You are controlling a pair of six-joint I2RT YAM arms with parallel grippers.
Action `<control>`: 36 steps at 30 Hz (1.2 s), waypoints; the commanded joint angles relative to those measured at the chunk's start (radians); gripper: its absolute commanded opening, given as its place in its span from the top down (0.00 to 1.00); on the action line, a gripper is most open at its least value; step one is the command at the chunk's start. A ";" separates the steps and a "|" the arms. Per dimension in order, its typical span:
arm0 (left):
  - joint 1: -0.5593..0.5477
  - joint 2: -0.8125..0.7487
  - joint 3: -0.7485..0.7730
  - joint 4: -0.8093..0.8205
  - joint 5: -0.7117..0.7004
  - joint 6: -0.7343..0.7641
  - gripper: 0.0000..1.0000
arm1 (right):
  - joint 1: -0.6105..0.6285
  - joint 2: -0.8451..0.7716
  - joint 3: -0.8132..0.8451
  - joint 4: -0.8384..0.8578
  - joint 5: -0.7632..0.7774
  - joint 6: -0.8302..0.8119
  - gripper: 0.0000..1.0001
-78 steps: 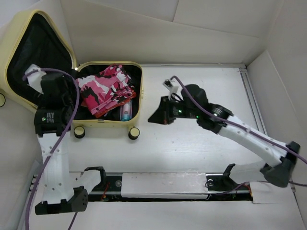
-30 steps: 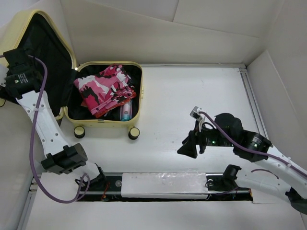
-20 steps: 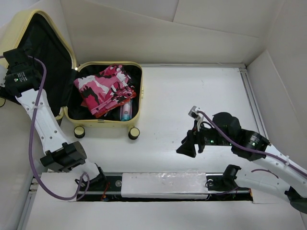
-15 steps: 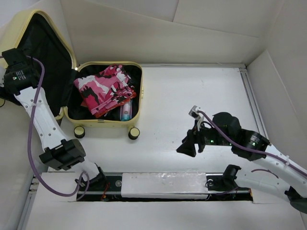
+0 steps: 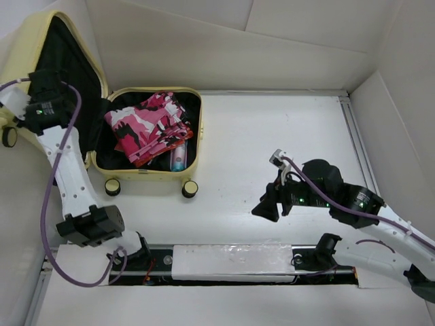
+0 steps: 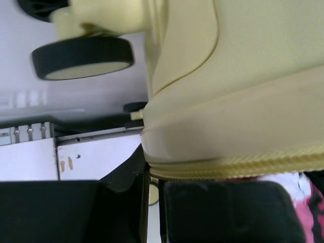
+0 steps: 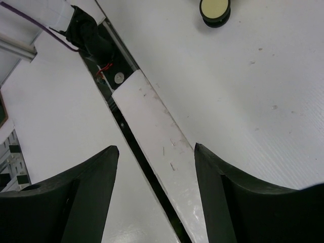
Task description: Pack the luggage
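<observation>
— Yellow rounded hard-shell suitcase (image 5: 139,174) is laid open at the worktop's (image 5: 285,136) far left. Left pincer (image 6: 153,185) is closed on the lid rim (image 6: 228,167); right pincer (image 7: 156,149) is held wide.
— Slippage off that rounded rim is risked; the lid could be dropped back open.

L white arm w/ black joints (image 5: 70,178) stretched up and left from base, elbow low, wrist at far left. L black two-finger gripper (image 6: 154,185) fingers closed on suitcase lid rim. R white arm w/ black joints (image 5: 397,234) folded low, wrist facing left. R black two-finger gripper (image 7: 155,152) fingers spread apart, empty.
</observation>
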 commanded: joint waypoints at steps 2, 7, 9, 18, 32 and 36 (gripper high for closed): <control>-0.210 -0.199 -0.263 0.050 -0.006 -0.054 1.00 | 0.011 0.009 0.035 0.033 0.018 -0.002 0.32; -0.312 -0.515 -0.594 0.195 0.084 -0.027 1.00 | 0.011 0.054 0.015 0.074 -0.041 0.027 0.32; -0.312 -0.600 -0.689 0.253 0.166 0.062 1.00 | 0.011 0.071 0.004 0.098 -0.065 0.036 0.32; -0.312 -0.751 -0.688 0.311 0.808 0.303 0.45 | 0.011 0.204 0.013 0.195 -0.118 0.113 0.31; -0.312 -0.523 -0.432 0.411 0.878 0.147 0.38 | 0.011 0.128 0.096 0.089 0.046 0.143 0.67; -0.281 -0.392 -0.350 0.371 0.656 0.087 0.40 | 0.011 0.117 0.105 0.066 0.113 0.143 0.95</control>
